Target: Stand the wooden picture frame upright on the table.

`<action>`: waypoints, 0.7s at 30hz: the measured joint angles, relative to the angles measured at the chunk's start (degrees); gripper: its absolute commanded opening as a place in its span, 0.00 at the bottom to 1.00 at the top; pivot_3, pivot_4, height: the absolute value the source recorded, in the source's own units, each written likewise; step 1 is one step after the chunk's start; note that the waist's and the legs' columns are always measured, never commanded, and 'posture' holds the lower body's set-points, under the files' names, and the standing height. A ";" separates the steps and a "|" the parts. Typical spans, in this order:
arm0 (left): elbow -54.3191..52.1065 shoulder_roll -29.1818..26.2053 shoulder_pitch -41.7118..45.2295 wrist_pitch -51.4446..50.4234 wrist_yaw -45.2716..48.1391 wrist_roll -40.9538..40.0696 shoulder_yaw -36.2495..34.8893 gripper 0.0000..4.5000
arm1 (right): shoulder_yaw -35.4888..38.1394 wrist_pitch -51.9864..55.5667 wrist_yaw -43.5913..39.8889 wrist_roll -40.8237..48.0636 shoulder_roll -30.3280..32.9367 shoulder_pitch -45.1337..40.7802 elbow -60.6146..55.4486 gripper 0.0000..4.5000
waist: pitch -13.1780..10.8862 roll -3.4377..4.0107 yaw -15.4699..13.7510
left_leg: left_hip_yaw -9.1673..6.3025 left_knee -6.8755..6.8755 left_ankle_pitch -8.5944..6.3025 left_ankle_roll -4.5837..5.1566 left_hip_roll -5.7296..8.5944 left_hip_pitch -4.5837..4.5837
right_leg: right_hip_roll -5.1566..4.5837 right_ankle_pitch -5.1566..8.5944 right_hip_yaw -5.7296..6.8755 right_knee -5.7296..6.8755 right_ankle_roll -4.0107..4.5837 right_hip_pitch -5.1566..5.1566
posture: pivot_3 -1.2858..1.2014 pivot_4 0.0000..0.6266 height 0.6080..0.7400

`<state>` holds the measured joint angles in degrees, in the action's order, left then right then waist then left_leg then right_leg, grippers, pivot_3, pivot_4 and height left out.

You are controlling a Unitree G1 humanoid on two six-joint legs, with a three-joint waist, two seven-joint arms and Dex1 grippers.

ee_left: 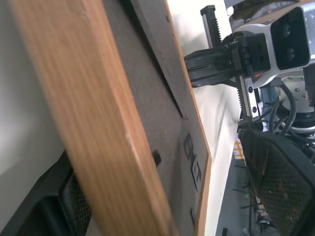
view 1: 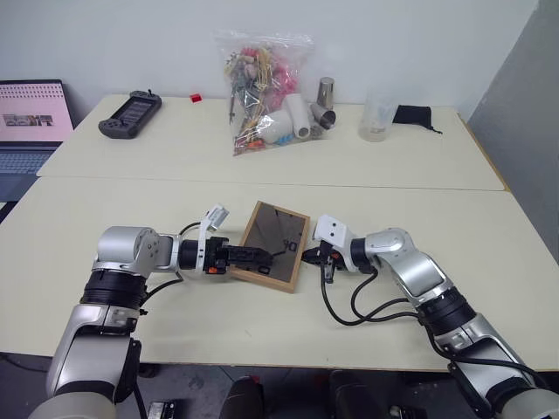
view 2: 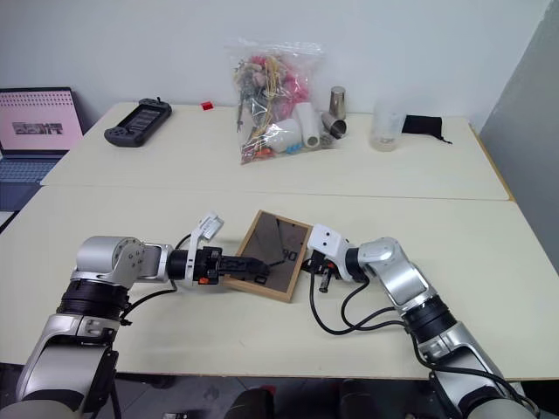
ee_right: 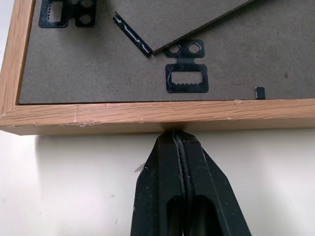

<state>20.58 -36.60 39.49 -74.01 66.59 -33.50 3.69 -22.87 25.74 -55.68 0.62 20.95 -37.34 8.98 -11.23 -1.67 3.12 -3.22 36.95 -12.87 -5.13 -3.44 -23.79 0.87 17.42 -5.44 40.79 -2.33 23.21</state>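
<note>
Light wood edges the frame point(view 1: 272, 245), which lies back-up near the front of the surface point(view 1: 489, 236), its dark grey panel facing the ceiling with the stand flap point(ee_right: 182, 19) lifted a little off the panel. It sits between the two arms, and that looks deliberate: each side can work on it.

The left gripper point(view 1: 253, 258) is spread wide, its black fingers reaching over the frame's near-left edge; in the left wrist view one finger seems to lie under the wood and the other above the back, so I'd guess it means to pinch that edge and tip the frame up. Nothing is clamped yet.

The right gripper point(view 1: 311, 256) is clenched tight and empty, its tip pressed against the outside of the frame's right edge point(ee_right: 172, 129). That reads to me as a stop, keeping the frame from sliding while the other side gets hold.

Farther back, well clear of all this, stand a bag of odds and ends point(view 1: 262, 87), a handheld controller point(view 1: 129, 113), a clear cup point(view 1: 376, 118) and a laptop point(view 1: 31, 131).
</note>
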 measured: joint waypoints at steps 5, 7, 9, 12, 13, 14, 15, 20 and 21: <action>-0.81 0.47 -1.90 0.95 0.35 -0.34 -0.01 0.66 | 0.00 -0.15 0.57 -0.28 -0.22 -0.35 0.49 0.00 | 0.00 0.00 0.16 | 0.00 -0.01 0.00 0.00 -0.02 -0.01 | 0.01 0.00 0.00 0.00 0.00 0.01 | 0.52 0.24 1.00; -1.01 0.46 -2.30 0.88 0.38 -0.36 0.47 0.57 | 0.04 -0.46 0.83 -0.43 -0.25 -0.72 1.09 0.00 | 0.00 0.00 0.18 | 0.00 -0.01 0.00 0.00 -0.02 0.00 | 0.02 0.00 0.00 0.00 0.00 0.02 | 0.52 0.24 1.00; -1.17 0.45 -2.75 0.70 0.56 -0.79 0.44 0.46 | 0.15 -1.09 1.09 -0.57 -0.20 -1.07 1.77 0.00 | 0.00 0.00 0.18 | 0.00 -0.01 0.00 0.00 -0.02 0.00 | 0.03 0.00 0.00 0.00 0.00 0.02 | 0.52 0.24 1.00; -2.07 0.46 -2.79 0.34 0.45 -2.51 0.21 0.36 | 0.36 -2.10 1.13 -0.58 0.28 -1.17 2.49 0.00 | 0.00 0.00 0.18 | 0.00 -0.01 0.00 0.00 -0.02 -0.01 | 0.02 0.00 0.00 0.00 0.00 0.03 | 0.52 0.24 1.00; -2.17 0.46 -2.79 0.03 0.36 -3.09 -0.26 0.32 | 0.49 -2.43 1.13 -0.58 0.61 -1.17 2.60 0.00 | 0.00 0.00 0.18 | 0.00 -0.01 0.00 0.01 -0.02 -0.01 | 0.03 0.00 0.00 0.00 0.00 0.02 | 0.52 0.24 1.00; -2.24 0.52 -2.79 -0.52 0.18 -3.69 -0.86 0.29 | 0.66 -2.73 1.13 -0.58 1.15 -1.17 2.69 0.00 | 0.00 0.00 0.18 | 0.00 -0.01 0.00 0.01 -0.02 -0.01 | 0.02 0.00 0.00 0.00 0.00 0.02 | 0.52 0.24 1.00; -2.48 0.55 -2.80 -0.77 -0.33 -4.19 -1.37 0.28 | 1.16 -2.82 1.11 -0.54 2.02 -1.17 2.71 0.00 | -0.01 -0.01 0.18 | 0.00 -0.01 0.00 0.01 -0.02 -0.01 | 0.03 0.00 0.01 0.00 0.00 0.02 | 0.52 0.24 1.00; -5.62 1.89 -3.09 2.56 -5.68 -4.24 -5.52 0.27 | 7.80 0.21 0.95 2.19 6.22 -1.20 2.35 0.08 | -0.01 -0.01 0.12 | 0.00 -0.02 0.00 0.00 -0.03 -0.03 | 0.02 0.00 0.00 -0.03 0.00 0.03 | 0.52 0.24 1.00; -6.81 2.05 -3.16 3.93 -6.84 -4.05 -5.85 0.27 | 9.56 2.84 0.63 4.06 6.43 -1.33 1.35 0.10 | -0.01 -0.01 0.12 | 0.00 -0.02 0.00 0.00 -0.04 -0.03 | 0.02 0.00 -0.01 -0.02 0.00 0.03 | 0.52 0.24 1.00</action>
<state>13.77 -34.55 36.33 -70.09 59.75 -37.55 -2.16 -13.32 28.57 -55.05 4.68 27.38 -38.68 10.33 -11.23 -1.68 3.24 -3.22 36.94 -12.87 -5.13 -3.47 -23.82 0.89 17.42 -5.45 40.76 -2.33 23.24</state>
